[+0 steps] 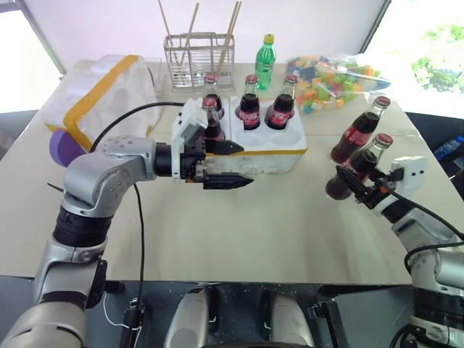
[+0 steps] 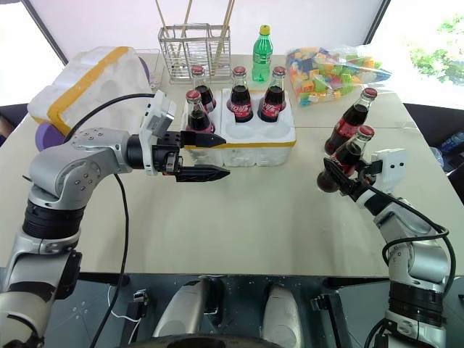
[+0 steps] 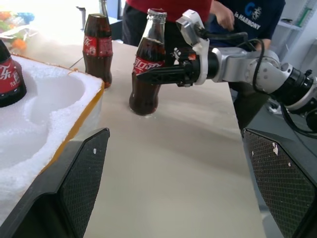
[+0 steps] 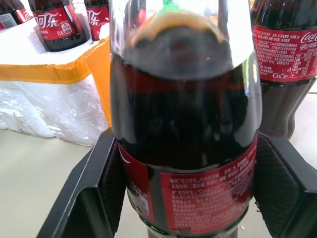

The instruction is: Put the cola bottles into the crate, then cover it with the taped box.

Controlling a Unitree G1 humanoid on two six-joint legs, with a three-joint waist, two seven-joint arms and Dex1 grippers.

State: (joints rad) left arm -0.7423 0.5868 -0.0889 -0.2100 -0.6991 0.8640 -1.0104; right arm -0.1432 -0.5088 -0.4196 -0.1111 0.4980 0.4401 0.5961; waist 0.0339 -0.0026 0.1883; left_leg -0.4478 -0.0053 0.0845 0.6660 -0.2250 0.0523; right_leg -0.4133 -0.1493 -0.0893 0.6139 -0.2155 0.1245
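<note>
The crate point(image 1: 290, 156), a white foam block with a yellow band, sits mid-table with several cola bottles point(image 1: 250, 105) upright in its wells. Two more cola bottles stand on the table to its right. My right gripper point(image 1: 355, 185) is shut on the nearer one point(image 1: 360, 165), its fingers point(image 4: 101, 188) pressing both sides of the label. The farther one point(image 1: 359, 129) stands free just behind it. My left gripper point(image 1: 235, 164) hangs open and empty at the crate's front left corner. The taped box point(image 1: 94, 94) lies at the back left.
Behind the crate are a wire rack point(image 1: 199, 61) with sticks, a green plastic bottle point(image 1: 267, 61) and a bag of coloured blocks point(image 1: 333, 80). People point(image 3: 173, 7) stand past the table's right edge. Bare tabletop point(image 1: 275, 225) lies in front of the crate.
</note>
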